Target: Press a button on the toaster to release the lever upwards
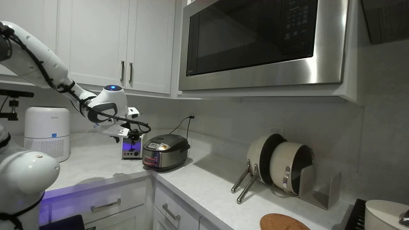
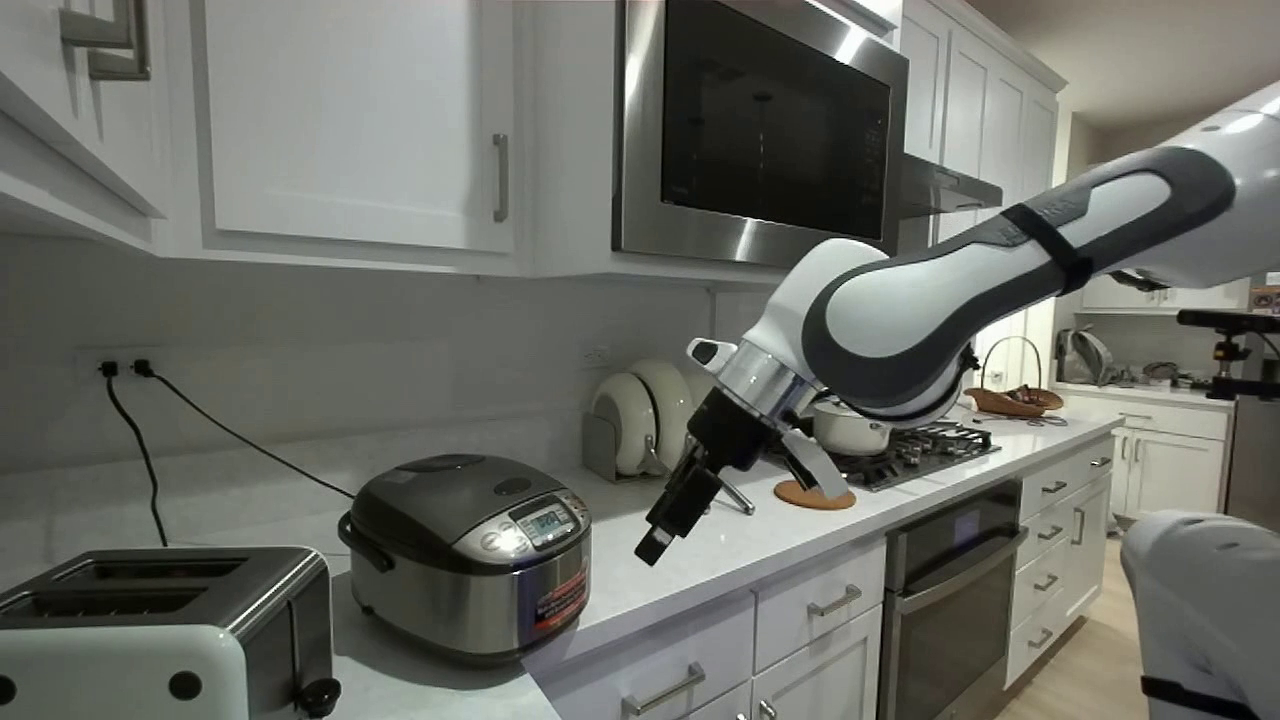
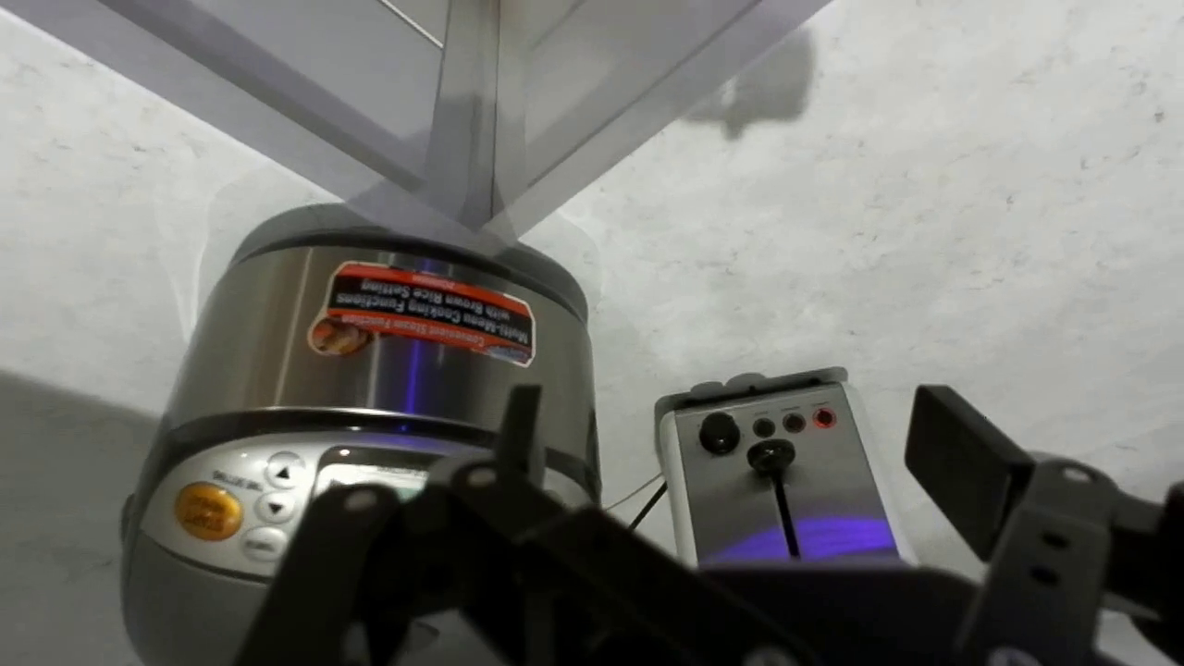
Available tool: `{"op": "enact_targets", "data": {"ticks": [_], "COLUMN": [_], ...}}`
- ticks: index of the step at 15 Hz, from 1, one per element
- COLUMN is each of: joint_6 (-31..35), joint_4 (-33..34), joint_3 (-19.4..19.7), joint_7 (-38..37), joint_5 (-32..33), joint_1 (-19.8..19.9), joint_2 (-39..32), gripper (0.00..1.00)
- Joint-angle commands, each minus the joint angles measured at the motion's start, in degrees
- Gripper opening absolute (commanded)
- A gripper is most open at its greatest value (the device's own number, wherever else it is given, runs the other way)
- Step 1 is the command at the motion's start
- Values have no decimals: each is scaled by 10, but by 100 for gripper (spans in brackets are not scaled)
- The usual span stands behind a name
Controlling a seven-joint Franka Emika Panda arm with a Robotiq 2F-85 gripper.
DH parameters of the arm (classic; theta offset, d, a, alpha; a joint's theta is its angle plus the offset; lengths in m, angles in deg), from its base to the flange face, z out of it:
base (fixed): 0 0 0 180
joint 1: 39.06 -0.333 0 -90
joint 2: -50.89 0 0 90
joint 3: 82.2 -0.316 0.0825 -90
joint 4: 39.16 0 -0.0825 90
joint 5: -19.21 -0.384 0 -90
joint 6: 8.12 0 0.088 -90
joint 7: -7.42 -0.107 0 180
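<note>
The toaster [image 3: 731, 499] stands on the tabletop [image 1: 92, 159] just beside the rice cooker [image 2: 465, 560], its lever [image 3: 770, 456] and buttons [image 3: 794, 423] turned toward the end effector [image 3: 740, 444], presumably so that a press can come straight from the front. The lever sits low, close to the buttons, and one of those glows red, so I judge that toasting is on and the release not yet done. The end effector is spread wide, holding nothing, apart from the toaster and tilted downward, likely to keep the buttons in sight; closing it would probably give a narrower shape for pressing.
</note>
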Motion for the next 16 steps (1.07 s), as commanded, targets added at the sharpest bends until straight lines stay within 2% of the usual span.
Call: {"op": "enact_targets", "data": {"ticks": [1,5,8,11,14,15,16], "joint_6": [67,125,125,106,98,92,87], "joint_4": [37,84,133,181,222,235,247], "joint_3": [32,92,143,182,196,197,197], "joint_7": [31,98,164,244,320,347,375], "joint_5": [-25,-80,-140,-218,-299,-328,-357], "joint_1": [-83,-198,-274,-325,-351,-355,-356], "joint_2": [-86,-170,-225,-272,-318,-332,-345], "gripper": [100,100,100,100,100,96,72]}}
